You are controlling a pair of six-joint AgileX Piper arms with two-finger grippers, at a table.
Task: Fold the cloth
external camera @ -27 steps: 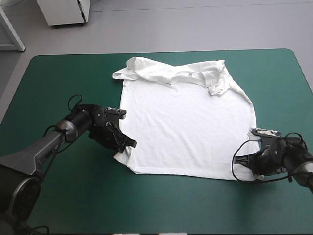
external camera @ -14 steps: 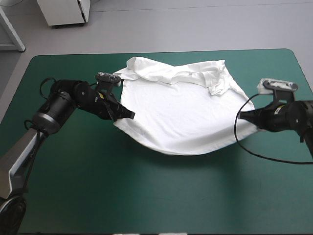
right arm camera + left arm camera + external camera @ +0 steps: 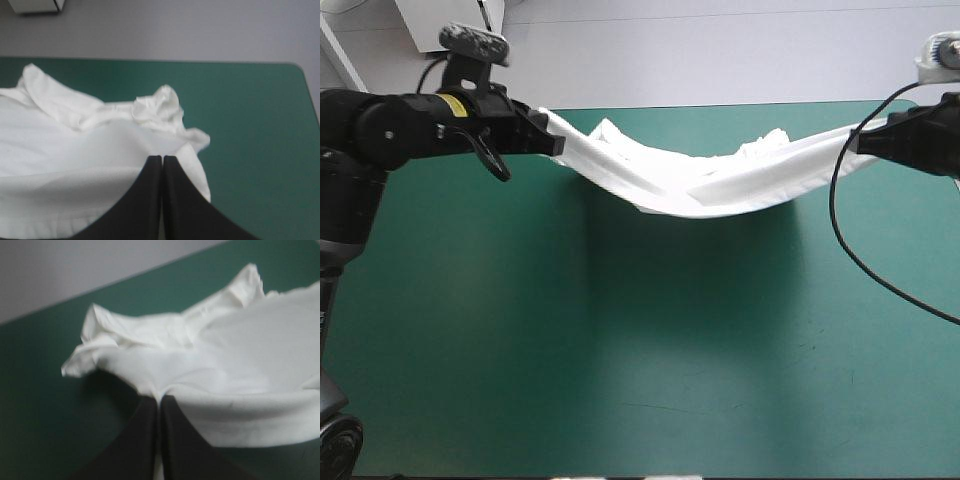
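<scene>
Above the far half of the table, the high view shows you the T-shirt sagging between the left gripper and the right gripper; expect it to be light and limp, best held at its corners. In the left wrist view the fingers clamp a corner, with the T-shirt spreading ahead of them. The right wrist view shows the same grip.

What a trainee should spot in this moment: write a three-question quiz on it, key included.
1. True or false: the T-shirt lies spread flat on the table.
2. Of the left gripper and the right gripper, which is shut on the T-shirt? A) left only B) right only C) both
3. Fill in: strung between the grippers, the T-shirt sags lowest at its ____.
Key: 1 false, it is lifted; 2 C; 3 middle.
</scene>
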